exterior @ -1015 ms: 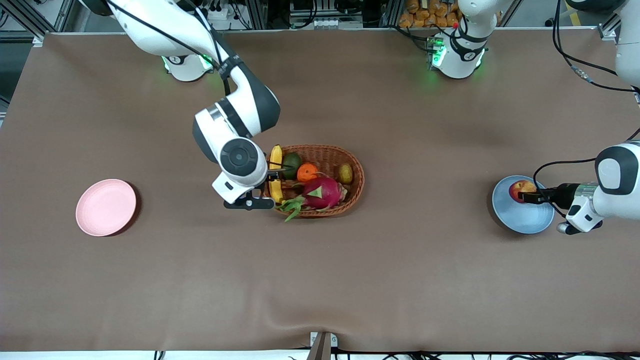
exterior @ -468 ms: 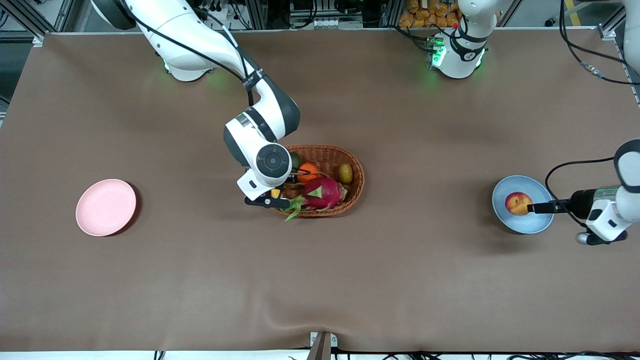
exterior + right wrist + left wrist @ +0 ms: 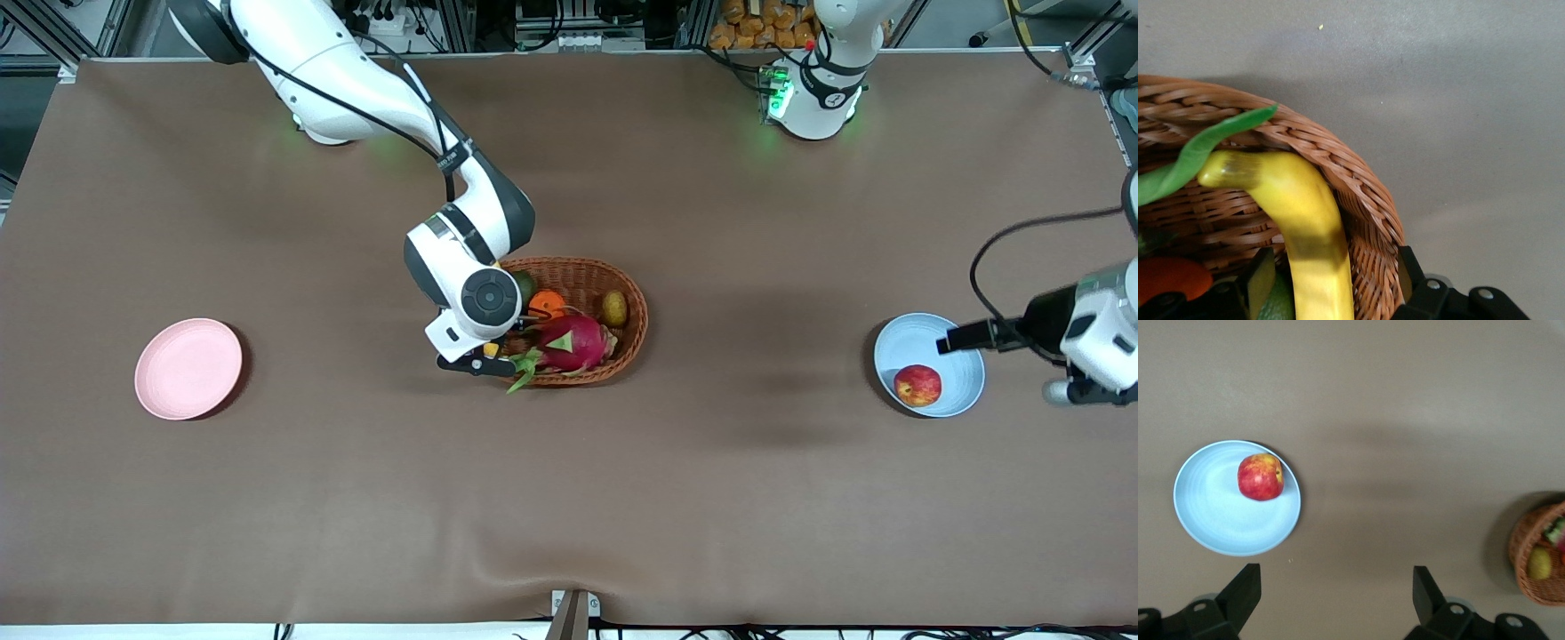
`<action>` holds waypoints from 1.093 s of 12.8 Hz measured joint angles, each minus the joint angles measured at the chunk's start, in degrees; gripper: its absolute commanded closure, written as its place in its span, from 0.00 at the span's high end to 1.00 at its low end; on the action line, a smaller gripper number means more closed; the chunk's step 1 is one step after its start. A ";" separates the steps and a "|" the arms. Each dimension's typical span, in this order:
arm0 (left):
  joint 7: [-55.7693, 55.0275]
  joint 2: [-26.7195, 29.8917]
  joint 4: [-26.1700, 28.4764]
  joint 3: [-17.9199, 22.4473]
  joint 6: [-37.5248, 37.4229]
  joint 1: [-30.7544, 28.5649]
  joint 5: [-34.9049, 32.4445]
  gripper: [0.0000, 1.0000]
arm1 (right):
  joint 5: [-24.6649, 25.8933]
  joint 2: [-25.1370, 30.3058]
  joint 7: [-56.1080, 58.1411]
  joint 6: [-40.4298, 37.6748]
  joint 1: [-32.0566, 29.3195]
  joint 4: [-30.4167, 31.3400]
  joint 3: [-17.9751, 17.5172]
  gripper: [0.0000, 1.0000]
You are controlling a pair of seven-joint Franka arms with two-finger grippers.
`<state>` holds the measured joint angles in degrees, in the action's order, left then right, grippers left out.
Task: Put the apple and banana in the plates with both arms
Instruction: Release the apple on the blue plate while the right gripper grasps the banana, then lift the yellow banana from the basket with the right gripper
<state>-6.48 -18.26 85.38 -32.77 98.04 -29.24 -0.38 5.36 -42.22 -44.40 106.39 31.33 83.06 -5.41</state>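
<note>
Between the right gripper (image 3: 1335, 267) fingers, narrowed on it, the banana (image 3: 1295, 213) looks light, smooth, bruisable: hold mid-length; left gripper (image 3: 1335, 593) gapes wide above the table, apple (image 3: 1260, 477) plated

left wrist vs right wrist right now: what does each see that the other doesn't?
Only the left wrist view: the apple lying free on the blue plate, with the open left gripper up above the table beside the plate, holding nothing.

Only the right wrist view: the banana between the fingers of the right gripper, lying against the basket's inner wall, plus a green dragon fruit leaf and part of the orange fruit.

Both: the wicker basket and the brown table.
</note>
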 measured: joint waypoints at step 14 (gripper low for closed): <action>-3.56 17.44 0.24 15.56 -9.81 18.69 -0.01 1.00 | 0.47 -0.28 -2.18 -0.61 1.41 -0.17 0.01 0.66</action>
<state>-10.03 -0.82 85.62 -17.20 88.23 -10.55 -0.39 5.84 -42.49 -46.59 105.79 32.74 82.90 -5.40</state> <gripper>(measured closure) 0.000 0.256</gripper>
